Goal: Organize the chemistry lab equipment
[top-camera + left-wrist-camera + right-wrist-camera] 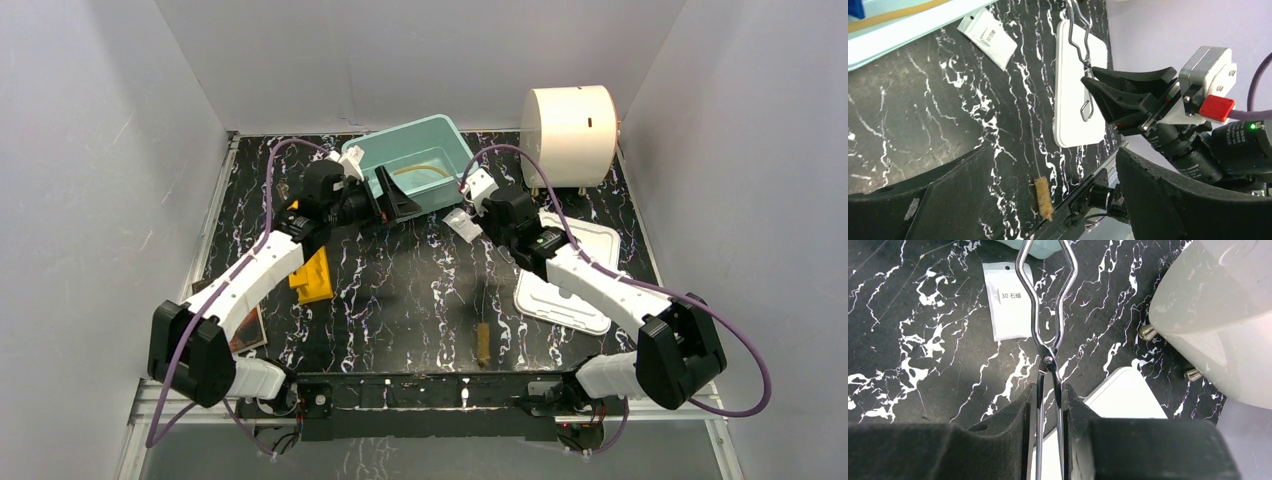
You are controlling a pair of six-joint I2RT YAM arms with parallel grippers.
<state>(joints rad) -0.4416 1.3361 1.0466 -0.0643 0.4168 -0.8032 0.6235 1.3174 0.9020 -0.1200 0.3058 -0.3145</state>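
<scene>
My right gripper [1049, 400] is shut on the handles of the metal tongs [1047, 315], held above the table in front of the teal bin [415, 160]; in the top view it [478, 192] is at the bin's right front corner. The tan rubber tube [425, 172] lies inside the bin. My left gripper [393, 198] is open and empty at the bin's left front edge. The brown bristle brush [482, 342] lies on the black table near the front edge; it also shows in the left wrist view [1044, 197]. The tongs show there too [1083, 45].
A small white packet [1009, 302] lies on the table below the tongs. A white flat lid [570, 275] lies at the right. The big white cylinder [570, 135] stands at the back right. A yellow object [312, 275] and a book [248, 330] lie at the left.
</scene>
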